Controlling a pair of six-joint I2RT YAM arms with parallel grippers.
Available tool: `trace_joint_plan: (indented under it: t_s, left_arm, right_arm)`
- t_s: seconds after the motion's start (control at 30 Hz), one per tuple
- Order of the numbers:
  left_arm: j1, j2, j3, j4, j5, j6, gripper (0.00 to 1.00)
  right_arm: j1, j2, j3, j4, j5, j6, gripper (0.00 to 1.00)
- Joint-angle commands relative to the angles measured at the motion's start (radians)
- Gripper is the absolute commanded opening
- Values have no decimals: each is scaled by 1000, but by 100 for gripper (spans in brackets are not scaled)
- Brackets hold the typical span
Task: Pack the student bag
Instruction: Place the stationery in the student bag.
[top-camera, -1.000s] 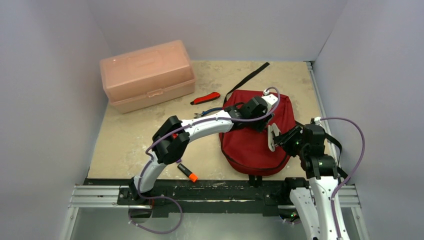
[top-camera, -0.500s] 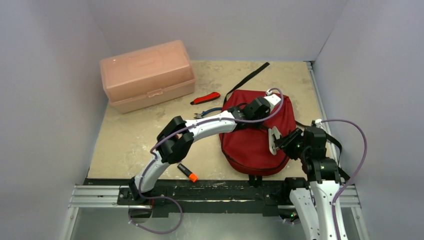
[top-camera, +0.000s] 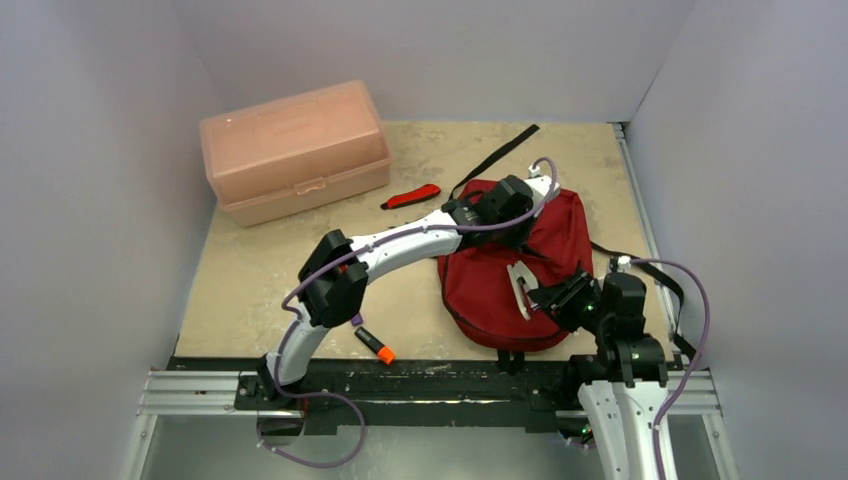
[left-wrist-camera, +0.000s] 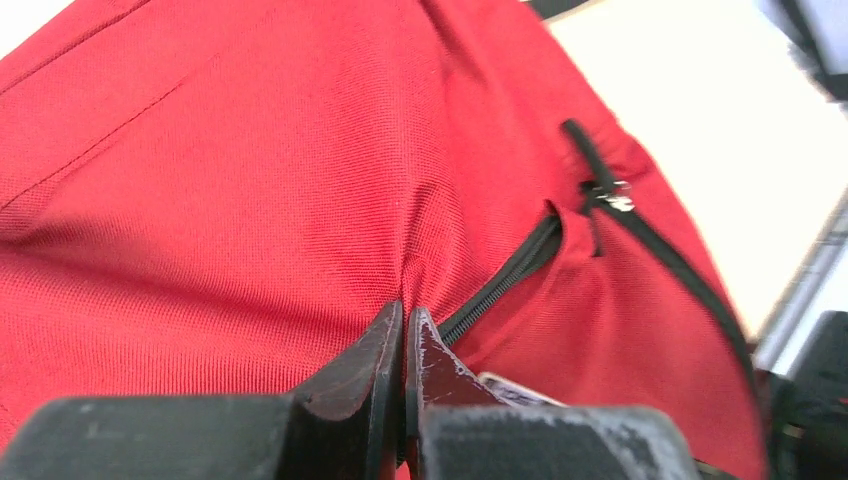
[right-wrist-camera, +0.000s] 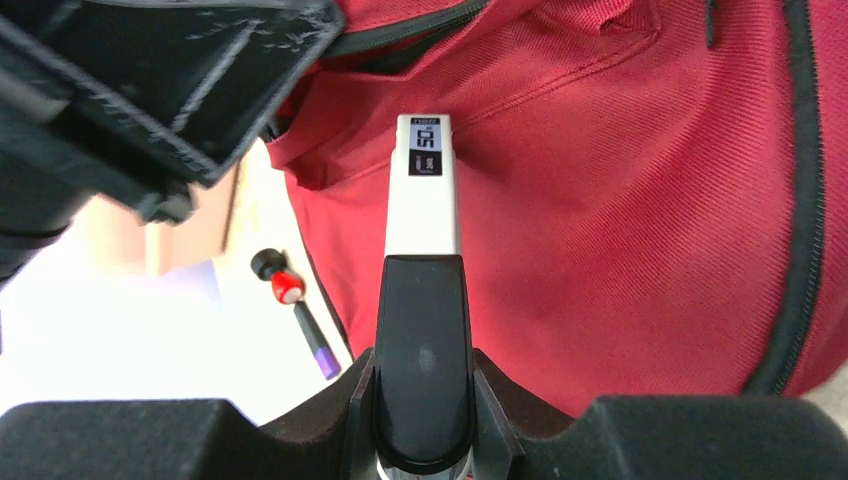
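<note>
Looking down from the top camera, I have the student bag (top-camera: 480, 292) lying on the right half of the table, its rounded end toward the near edge. A black strap (top-camera: 497, 158) trails off toward the far edge. The left gripper (left-wrist-camera: 405, 318) is pinched tight on a fold of the red fabric right beside the zipper (left-wrist-camera: 505, 280) — I see no gap between its fingers. The right gripper (right-wrist-camera: 422, 375) is clamped on a stapler, black at the held end and white toward the tip, with a small printed label. The tip lies over the bag's front panel — touching or not, I can't tell. A pale pink box (top-camera: 295, 150) sits in the far-left corner. A red-handled tool (top-camera: 412, 196) lies between the box and the bag. A black marker (top-camera: 373, 345) with an orange cap lies by the near edge.
</note>
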Motion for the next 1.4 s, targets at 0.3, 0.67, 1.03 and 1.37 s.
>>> trace_joint_plan:
  t_s: [0.3,0.67,1.03,1.37]
  left_arm:
    - [72,-112,33,-9,310,-226,0]
    - [100,-130,3,34,405,-312,0]
    - [108,-129,-1,31,448,-339,0]
    - [126,-125,-24,48,443,-376,0]
  right_arm:
    - [-1,-117,43,197,-15,184,0]
    - [-1,70,-156,717,-132,238,0]
    - [-37,459,-211,1153,-96,-42,0]
    - [-53,611,28,655,142,-295,34]
